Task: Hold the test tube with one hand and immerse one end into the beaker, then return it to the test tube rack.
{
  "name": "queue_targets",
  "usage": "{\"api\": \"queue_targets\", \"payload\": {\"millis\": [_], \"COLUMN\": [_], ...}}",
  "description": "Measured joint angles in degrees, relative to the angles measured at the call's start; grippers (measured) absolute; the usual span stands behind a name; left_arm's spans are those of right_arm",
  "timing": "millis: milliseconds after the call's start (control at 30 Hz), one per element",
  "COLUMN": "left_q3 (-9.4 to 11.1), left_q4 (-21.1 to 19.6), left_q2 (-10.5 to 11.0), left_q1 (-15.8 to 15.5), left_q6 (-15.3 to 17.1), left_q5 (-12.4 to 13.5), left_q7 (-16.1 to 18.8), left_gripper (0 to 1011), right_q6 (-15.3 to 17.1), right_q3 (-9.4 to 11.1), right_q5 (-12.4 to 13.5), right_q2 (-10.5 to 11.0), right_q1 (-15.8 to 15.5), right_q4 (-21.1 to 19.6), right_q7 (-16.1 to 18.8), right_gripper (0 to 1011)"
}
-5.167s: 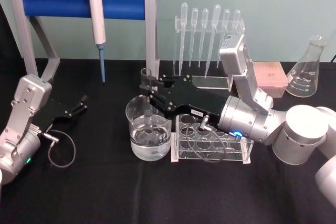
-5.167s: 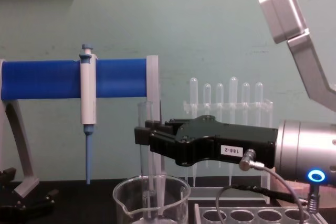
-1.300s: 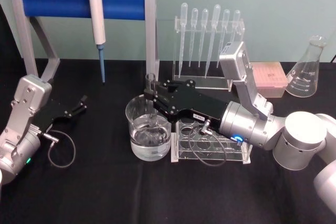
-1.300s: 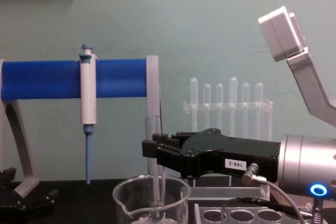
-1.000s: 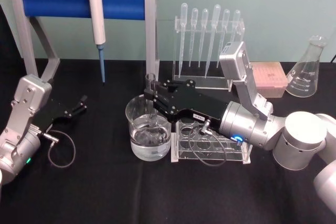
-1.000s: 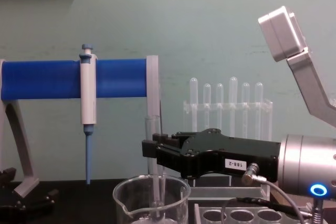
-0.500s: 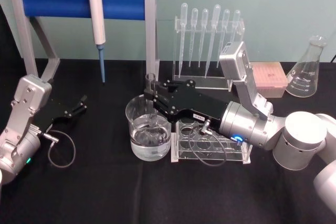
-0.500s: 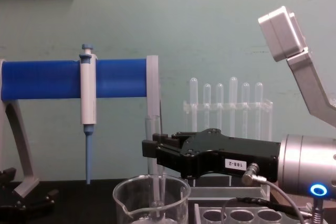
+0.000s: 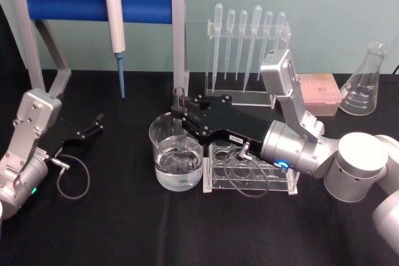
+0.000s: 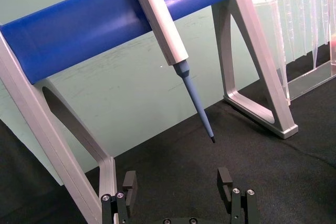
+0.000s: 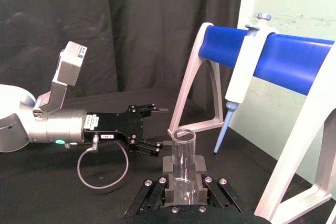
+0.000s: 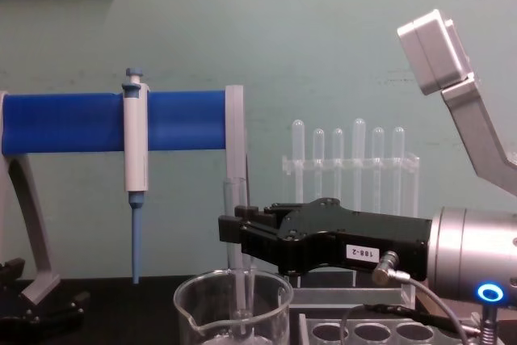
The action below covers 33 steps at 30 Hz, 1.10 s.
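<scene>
With the black right gripper (image 9: 177, 113) clamped on the long clear glass test tube (image 9: 178, 95), lift it straight up from the wide clear glass beaker (image 9: 176, 161), clear of the wall; the left gripper (image 9: 96, 124) rests open, far left.

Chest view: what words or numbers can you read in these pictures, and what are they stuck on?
"188-2": on the white label on the side of the right tool, seen in the chest view.
Printed marks on the conical flask, head view: too small to read.
The same white label seen in the head view: too small to read.
No other writing can be made out.
</scene>
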Motion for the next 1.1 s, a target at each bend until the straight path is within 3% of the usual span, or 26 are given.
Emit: {"api": "queue_targets", "payload": {"millis": [1100], "left_q3": [0.0], "left_q4": [0.0], "left_q2": [0.0], "left_q1": [0.0], "left_q6": [0.0], "left_q5": [0.0], "left_q7": [0.0], "left_gripper": [1000], "right_q6": [0.0], "right_q3": [0.0], "right_q5": [0.0], "right_q2": [0.0], "right_q1": [0.0], "right_q4": [0.0], "right_q7": [0.0], "right_gripper": [228]}}
